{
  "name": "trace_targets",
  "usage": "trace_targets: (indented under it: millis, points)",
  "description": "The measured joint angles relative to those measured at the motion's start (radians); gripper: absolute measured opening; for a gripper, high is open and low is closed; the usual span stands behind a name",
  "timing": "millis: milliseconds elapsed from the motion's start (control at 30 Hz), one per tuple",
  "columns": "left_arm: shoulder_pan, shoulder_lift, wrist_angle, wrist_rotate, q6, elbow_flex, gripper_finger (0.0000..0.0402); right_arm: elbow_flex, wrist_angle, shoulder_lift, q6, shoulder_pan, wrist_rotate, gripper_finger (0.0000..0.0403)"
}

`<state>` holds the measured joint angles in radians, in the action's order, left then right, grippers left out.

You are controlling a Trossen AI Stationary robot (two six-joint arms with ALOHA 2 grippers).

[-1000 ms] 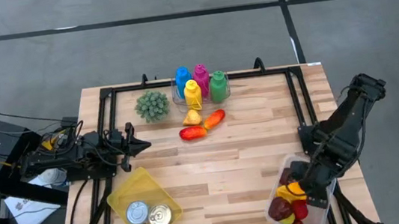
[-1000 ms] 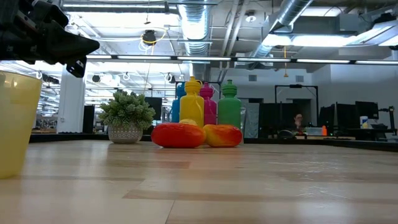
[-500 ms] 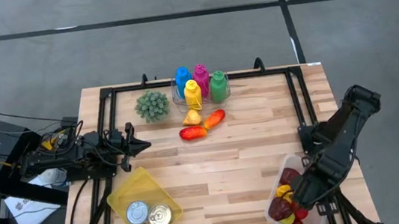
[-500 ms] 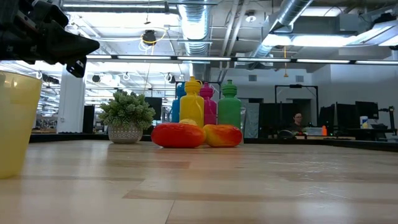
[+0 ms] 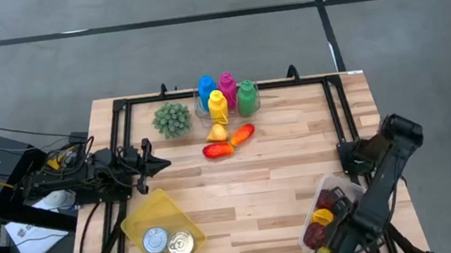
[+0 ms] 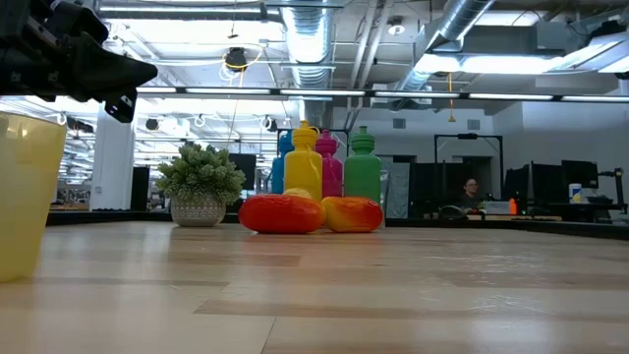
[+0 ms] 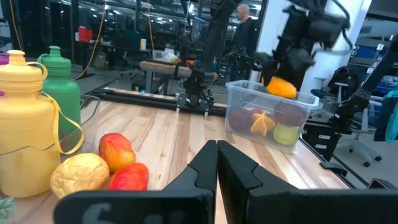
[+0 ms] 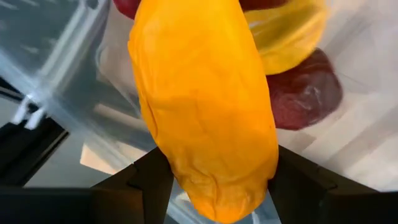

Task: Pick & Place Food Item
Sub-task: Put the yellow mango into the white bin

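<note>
My right gripper (image 5: 341, 237) is over the near end of a clear plastic bin (image 5: 308, 222) at the table's near right corner, shut on an orange oval food item (image 8: 205, 106). The left wrist view shows that item (image 7: 283, 87) just above the bin's rim (image 7: 267, 93). The bin holds dark red, yellow and green food pieces (image 7: 261, 123). My left gripper (image 5: 161, 162) is shut and empty, hovering above the table's left side. My right gripper pinches the orange item between its two fingers (image 8: 146, 180), on its two opposite sides near one end (image 8: 186, 186). The fingers come from above. The item is lifted clear, above the food pieces in the bin.
Two red-orange food items (image 5: 220, 149) and a yellow one (image 5: 217, 132) lie at the table's far middle, before several coloured bottles (image 5: 227, 95) and a small green plant (image 5: 172, 118). A yellow bin (image 5: 163, 234) with two cans stands at the near left.
My right gripper has turned over the clear bin, keeping hold of the orange item. My left arm has kept still.
</note>
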<state>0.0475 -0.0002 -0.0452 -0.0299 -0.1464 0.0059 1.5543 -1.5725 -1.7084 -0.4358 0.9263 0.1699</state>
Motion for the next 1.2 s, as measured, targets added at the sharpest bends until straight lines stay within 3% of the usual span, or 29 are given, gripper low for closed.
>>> trace_targets:
  millis: [333,633,1200]
  points:
    - [0.000,0.000,0.000,0.000,0.000,0.000,0.0000,-0.001,0.010,-0.024,-0.089,0.084,0.000,0.0217]
    - [0.000,0.000,0.001,0.000,0.000,0.000,0.0000,-0.005,0.087,-0.033,-0.028,0.110,-0.093,0.0217]
    - [0.000,0.000,0.001,0.000,0.000,0.000,0.0000,-0.005,0.161,-0.033,-0.028,0.129,-0.093,0.0249]
